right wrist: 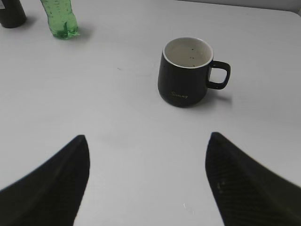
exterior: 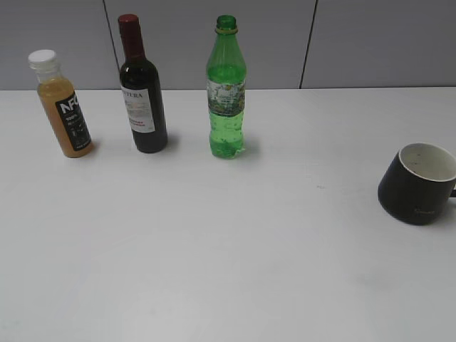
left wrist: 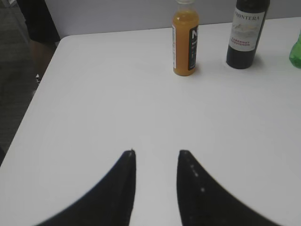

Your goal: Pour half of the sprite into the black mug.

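Observation:
The sprite (exterior: 227,92) is a tall green plastic bottle, uncapped, standing upright at the back middle of the white table. Its base shows in the right wrist view (right wrist: 59,18) and its edge in the left wrist view (left wrist: 296,52). The black mug (exterior: 418,183) with a white inside stands upright at the right edge; in the right wrist view (right wrist: 185,77) its handle points right. My left gripper (left wrist: 156,153) is open and empty over bare table, short of the bottles. My right gripper (right wrist: 148,139) is wide open and empty, short of the mug. Neither gripper shows in the exterior view.
An orange juice bottle (exterior: 63,105) with a white cap and a dark wine bottle (exterior: 142,89) with a red cap stand left of the sprite; both show in the left wrist view (left wrist: 185,40) (left wrist: 247,33). The table's left edge (left wrist: 40,89) drops off to the floor.

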Controlling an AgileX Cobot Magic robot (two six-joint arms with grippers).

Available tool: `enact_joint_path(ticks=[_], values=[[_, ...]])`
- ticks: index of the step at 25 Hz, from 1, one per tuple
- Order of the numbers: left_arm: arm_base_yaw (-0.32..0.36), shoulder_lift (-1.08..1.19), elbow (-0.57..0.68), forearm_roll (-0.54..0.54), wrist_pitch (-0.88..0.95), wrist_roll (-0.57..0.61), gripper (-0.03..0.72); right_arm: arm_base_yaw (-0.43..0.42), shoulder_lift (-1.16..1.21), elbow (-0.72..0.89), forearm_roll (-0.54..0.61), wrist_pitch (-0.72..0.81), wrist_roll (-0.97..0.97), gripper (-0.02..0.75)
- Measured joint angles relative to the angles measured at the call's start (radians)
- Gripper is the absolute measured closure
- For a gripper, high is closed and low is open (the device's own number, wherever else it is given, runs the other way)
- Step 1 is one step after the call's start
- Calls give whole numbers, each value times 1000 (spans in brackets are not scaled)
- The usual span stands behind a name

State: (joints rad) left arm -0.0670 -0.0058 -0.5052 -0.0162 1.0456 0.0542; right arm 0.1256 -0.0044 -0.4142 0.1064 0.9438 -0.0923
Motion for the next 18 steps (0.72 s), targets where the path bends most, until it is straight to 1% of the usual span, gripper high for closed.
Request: enact_joint_path(ticks=[18], values=[[0,0,0,0,0,0,452,0,0,0,0,0,0,151]])
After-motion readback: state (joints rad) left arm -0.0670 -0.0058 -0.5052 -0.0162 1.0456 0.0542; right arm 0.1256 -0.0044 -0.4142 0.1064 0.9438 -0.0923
